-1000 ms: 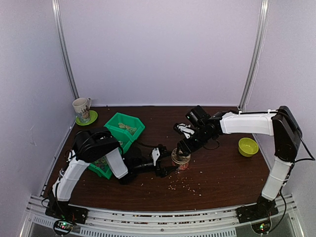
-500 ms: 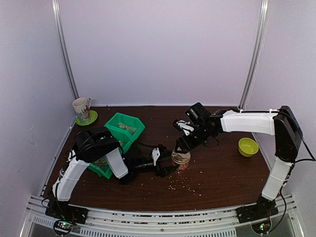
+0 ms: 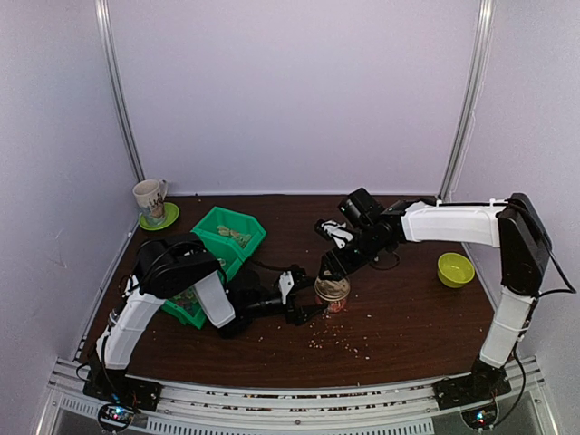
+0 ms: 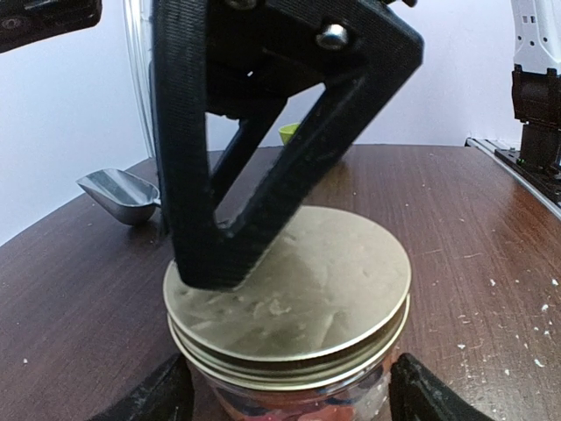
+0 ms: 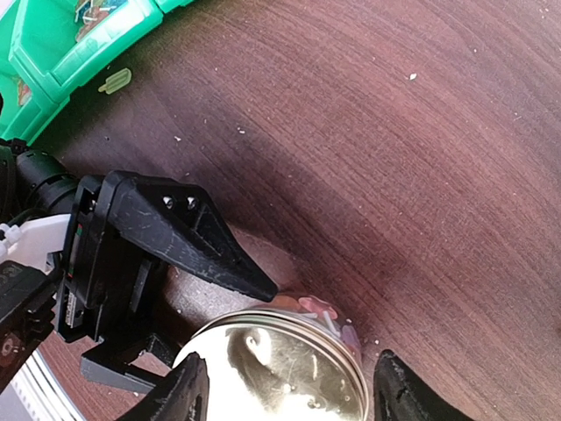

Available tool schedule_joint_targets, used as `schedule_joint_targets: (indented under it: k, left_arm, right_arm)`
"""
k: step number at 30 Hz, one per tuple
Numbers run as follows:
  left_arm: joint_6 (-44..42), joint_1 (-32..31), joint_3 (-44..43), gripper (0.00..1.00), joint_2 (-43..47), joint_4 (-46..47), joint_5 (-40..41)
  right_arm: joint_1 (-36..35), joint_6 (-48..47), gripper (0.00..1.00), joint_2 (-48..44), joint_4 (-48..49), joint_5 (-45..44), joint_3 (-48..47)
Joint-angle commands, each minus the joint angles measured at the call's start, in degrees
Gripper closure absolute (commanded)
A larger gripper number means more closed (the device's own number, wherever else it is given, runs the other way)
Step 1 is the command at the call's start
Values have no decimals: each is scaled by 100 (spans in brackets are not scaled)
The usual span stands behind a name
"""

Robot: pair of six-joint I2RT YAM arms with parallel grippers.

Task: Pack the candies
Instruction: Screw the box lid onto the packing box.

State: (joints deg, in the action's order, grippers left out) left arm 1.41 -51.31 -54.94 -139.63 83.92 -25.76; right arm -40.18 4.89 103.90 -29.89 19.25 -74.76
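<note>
A clear jar (image 3: 332, 297) with a gold lid (image 4: 289, 285) stands at mid-table. The candies (image 4: 302, 410) show red and pink through its glass, and also (image 5: 326, 309) just under the rim. My left gripper (image 3: 306, 304) reaches in from the left, with its fingers pressed on both sides of the jar's body (image 4: 289, 399). My right gripper (image 3: 332, 272) comes down from above. Its fingers straddle the lid (image 5: 280, 377): one finger (image 5: 180, 395) is at the rim, the other (image 5: 403, 395) a sliver off it.
Green bins (image 3: 227, 237) with more sweets sit behind the left arm, and one green piece (image 5: 114, 81) lies loose beside them. A mug on a green saucer (image 3: 150, 199) is far left and a yellow-green bowl (image 3: 455, 269) right. A metal scoop (image 4: 118, 195) lies nearby. Crumbs (image 3: 343, 341) dot the table.
The right wrist has shifted slightly left and back over the jar, and its jaws have narrowed a little round the lid. The left arm and jar have not moved.
</note>
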Motion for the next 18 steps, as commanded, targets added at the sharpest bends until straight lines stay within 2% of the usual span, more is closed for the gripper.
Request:
schedule_joint_targets:
  k: [1,6,18]
  left_arm:
    - [-285,66,72,22,-398,-877,72]
    - [-291,70,74,22,-398,-873,77]
    - [-290,68,71,22,-403,-886,88]
  right_arm:
    - [-32,15,38,33,71,68,-38]
    - [-25,21,44,43,52,71,-22]
    - [-27,17,51,-38,-31,-40,163]
